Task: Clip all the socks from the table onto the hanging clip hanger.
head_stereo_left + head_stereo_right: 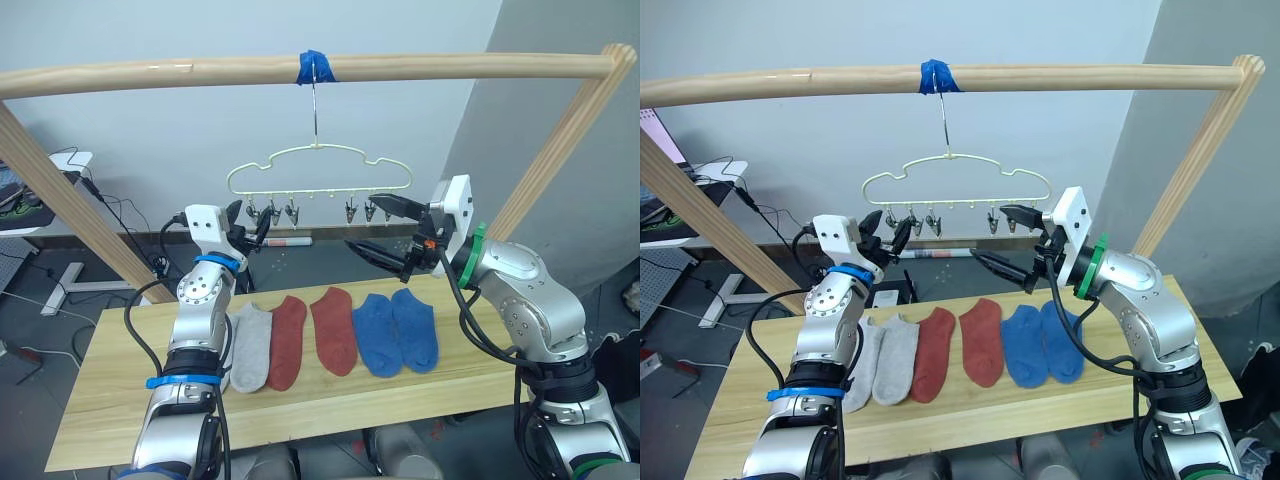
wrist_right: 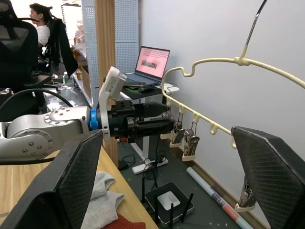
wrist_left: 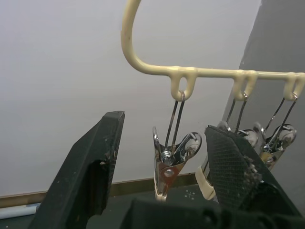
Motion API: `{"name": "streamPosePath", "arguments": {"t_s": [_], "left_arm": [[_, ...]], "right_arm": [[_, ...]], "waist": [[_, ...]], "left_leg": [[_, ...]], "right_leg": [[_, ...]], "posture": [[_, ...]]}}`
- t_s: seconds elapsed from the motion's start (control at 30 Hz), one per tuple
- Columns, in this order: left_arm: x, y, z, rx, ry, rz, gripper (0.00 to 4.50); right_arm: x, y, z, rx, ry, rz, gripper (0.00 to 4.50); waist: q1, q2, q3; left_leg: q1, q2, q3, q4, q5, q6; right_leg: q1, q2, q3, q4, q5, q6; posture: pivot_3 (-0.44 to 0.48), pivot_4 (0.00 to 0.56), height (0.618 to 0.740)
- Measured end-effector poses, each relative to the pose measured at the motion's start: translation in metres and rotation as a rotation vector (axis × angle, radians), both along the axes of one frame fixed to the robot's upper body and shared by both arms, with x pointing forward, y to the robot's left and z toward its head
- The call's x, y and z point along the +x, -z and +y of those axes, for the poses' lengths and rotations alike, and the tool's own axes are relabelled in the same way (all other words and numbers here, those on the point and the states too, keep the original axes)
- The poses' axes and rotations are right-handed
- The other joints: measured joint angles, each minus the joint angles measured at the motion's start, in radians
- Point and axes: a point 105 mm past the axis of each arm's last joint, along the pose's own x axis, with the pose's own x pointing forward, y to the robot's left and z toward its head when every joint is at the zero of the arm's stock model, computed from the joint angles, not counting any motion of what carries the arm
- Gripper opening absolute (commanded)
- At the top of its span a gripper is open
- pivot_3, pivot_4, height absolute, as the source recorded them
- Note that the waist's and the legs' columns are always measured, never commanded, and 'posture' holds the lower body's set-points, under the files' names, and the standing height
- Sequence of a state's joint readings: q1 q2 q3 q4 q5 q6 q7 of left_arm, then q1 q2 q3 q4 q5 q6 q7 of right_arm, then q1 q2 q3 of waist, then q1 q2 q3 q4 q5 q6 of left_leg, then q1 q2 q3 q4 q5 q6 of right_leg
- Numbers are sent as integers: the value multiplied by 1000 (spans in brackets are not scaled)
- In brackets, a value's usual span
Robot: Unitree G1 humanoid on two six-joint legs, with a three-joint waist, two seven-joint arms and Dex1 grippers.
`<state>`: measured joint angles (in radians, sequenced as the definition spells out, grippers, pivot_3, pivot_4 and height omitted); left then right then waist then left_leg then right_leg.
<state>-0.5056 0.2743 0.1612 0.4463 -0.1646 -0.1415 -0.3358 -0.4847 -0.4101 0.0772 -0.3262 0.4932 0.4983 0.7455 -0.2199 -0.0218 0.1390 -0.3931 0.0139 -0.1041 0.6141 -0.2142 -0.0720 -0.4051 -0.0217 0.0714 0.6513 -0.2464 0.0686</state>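
The left gripper (image 3: 162,167), fingers spread, straddles the end clip (image 3: 172,162) of the clip hanger (image 1: 318,165); the right gripper (image 1: 385,230) is open and empty. Six socks (image 1: 975,343) lie on the table (image 1: 110,400). Any pinch should land squarely on the clip's handles.

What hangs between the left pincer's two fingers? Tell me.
One metal clip of the clip hanger hangs in the gap of the open left pincer, untouched by either finger; the left wrist view shows it.
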Motion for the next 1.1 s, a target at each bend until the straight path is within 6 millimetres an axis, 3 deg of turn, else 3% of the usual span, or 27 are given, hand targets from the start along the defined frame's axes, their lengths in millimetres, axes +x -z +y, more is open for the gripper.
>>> {"name": "streamPosePath", "arguments": {"t_s": [0.23,0.33,0.57,0.63,0.73,0.9,1.0,1.1], "left_arm": [[0,-2,-1,3,5,-8,813],[0,-2,-1,1,5,-8,171],[-1,-3,0,-6,9,-8,15],[-4,-6,1,5,25,3,15],[-9,-9,7,20,49,40,15],[-24,-12,12,33,129,139,15],[-30,-15,7,18,178,180,15],[-34,-13,0,-24,217,236,15]], "right_arm": [[0,0,0,1,2,0,4500],[0,0,0,0,4,2,4500],[1,12,-7,-32,33,35,4500],[4,35,-19,-103,87,80,4500],[12,84,-45,-245,209,201,4500],[25,170,-103,-471,431,420,4500],[28,198,-114,-518,464,493,4500],[38,209,-110,-544,462,498,4500]], "waist": [[-4,0,0],[-4,0,0],[-1,0,0],[0,0,0],[3,0,1],[2,1,3],[2,3,7],[2,2,10]], "left_leg": [[1,0,0,1,0,0],[1,0,0,2,0,0],[0,0,-1,10,0,0],[0,0,-1,11,0,0],[0,0,0,12,0,0],[2,0,0,11,0,0],[3,0,0,12,0,0],[3,0,0,12,0,0]], "right_leg": [[0,0,0,2,0,0],[0,0,0,4,0,0],[0,1,0,9,0,0],[1,1,0,9,0,0],[1,1,1,10,0,0],[1,1,1,12,0,0],[1,2,2,13,0,0],[1,2,2,13,0,0]], "posture": [[-250,99,740],[-247,101,740],[-217,117,740],[-212,120,740],[-192,130,740],[-171,135,740],[-165,136,740],[-166,137,740]]}}
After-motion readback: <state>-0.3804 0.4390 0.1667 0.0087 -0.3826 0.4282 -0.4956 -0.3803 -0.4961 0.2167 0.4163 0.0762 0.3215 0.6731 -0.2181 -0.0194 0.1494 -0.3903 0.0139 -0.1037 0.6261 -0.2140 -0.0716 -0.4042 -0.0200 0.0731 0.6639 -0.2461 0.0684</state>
